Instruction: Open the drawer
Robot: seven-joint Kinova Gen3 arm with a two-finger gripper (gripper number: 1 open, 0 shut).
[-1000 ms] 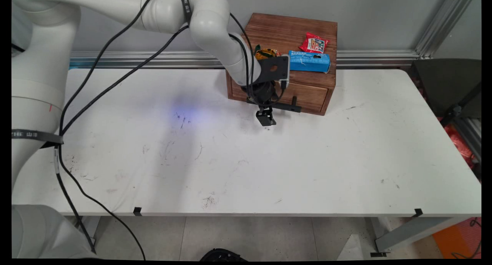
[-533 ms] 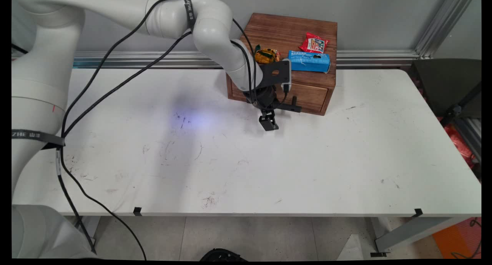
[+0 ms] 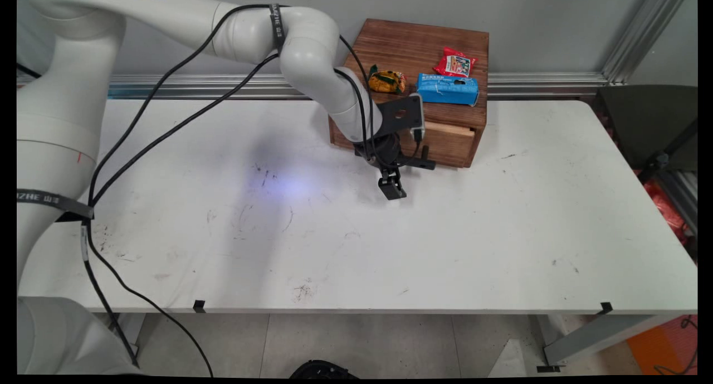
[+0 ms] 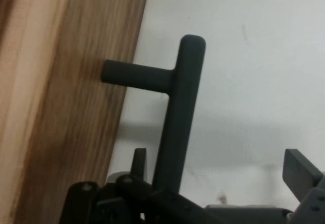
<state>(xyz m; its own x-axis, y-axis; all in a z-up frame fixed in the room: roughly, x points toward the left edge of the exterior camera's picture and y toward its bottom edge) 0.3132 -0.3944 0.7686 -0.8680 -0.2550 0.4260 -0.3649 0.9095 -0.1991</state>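
The gripper (image 3: 393, 189) hung just in front of the wooden box (image 3: 415, 55) on the tabletop (image 3: 356, 244), its fingers spread apart around the drawer's (image 3: 445, 141) black handle (image 4: 175, 117), whose lower end was hidden behind the gripper's linkage in the hand view. The drawer stood slightly pulled out, its left part covered by the arm. On the box's top lay a blue packet (image 3: 448, 88), a red packet (image 3: 455, 62) and a crumpled yellow wrapper (image 3: 385, 81) that was hard to make out.
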